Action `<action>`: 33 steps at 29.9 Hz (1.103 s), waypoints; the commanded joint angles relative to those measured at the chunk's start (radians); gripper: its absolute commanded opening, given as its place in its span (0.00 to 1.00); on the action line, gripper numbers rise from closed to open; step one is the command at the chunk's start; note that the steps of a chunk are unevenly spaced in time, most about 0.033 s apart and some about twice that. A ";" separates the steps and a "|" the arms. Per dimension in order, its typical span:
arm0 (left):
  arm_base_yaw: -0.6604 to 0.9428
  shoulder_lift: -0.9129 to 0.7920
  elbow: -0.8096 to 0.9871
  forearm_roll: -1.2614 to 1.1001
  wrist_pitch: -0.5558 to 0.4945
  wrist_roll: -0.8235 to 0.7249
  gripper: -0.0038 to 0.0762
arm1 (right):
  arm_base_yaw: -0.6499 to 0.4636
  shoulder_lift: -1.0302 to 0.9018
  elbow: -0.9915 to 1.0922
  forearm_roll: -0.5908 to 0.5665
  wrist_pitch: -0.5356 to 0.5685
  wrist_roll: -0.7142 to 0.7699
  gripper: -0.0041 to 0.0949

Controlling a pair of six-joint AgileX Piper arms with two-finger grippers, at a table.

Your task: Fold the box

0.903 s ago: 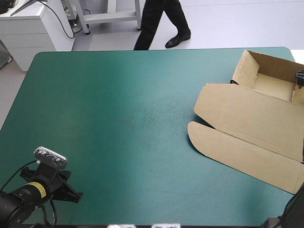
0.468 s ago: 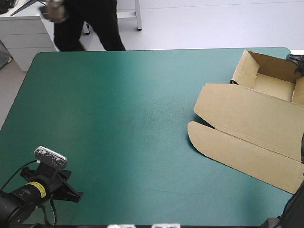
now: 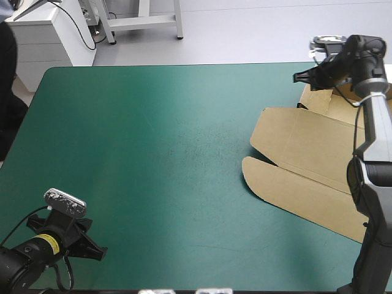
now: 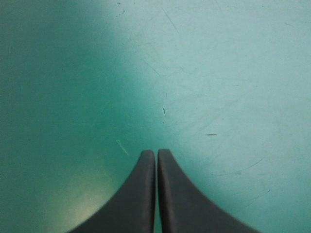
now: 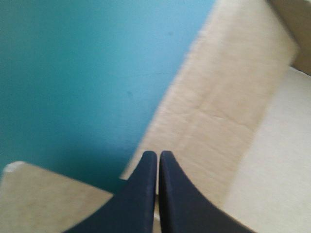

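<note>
The brown box (image 3: pixel 306 153) lies at the table's right side as an open tray, its lid flat toward the table's middle with a rounded flap nearest. My right gripper (image 3: pixel 298 77) hovers above the tray's far-left wall, fingers shut in one point with nothing seen between them. In the right wrist view, the right gripper (image 5: pixel 158 153) points down at that raised wall of the box (image 5: pixel 228 97), with teal-green cover beside it. My left gripper (image 3: pixel 101 252) rests at the table's near-left corner. The left gripper (image 4: pixel 156 151) is shut over bare cover.
The right arm's forearm (image 3: pixel 373 184) runs down over the box's right part and hides it. The teal-green cover (image 3: pixel 153 141) stretches from the lid to the left gripper. The box reaches the table's right edge.
The right arm has swung in from the right edge and risen over the tray's far-left wall, and its fingers have shut. The box and the left arm have not moved.
</note>
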 commanded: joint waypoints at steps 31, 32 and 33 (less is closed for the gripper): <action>-0.001 0.004 -0.026 -0.044 -0.124 -0.006 0.04 | 0.237 -1.145 1.006 -0.136 -0.155 -0.004 0.04; -0.001 0.004 -0.026 -0.046 -0.122 -0.006 0.04 | 0.237 -1.209 1.050 -0.135 -0.168 -0.004 0.04; -0.001 0.004 -0.026 -0.048 -0.120 -0.006 0.04 | 0.237 -1.274 1.111 -0.131 -0.180 0.000 0.04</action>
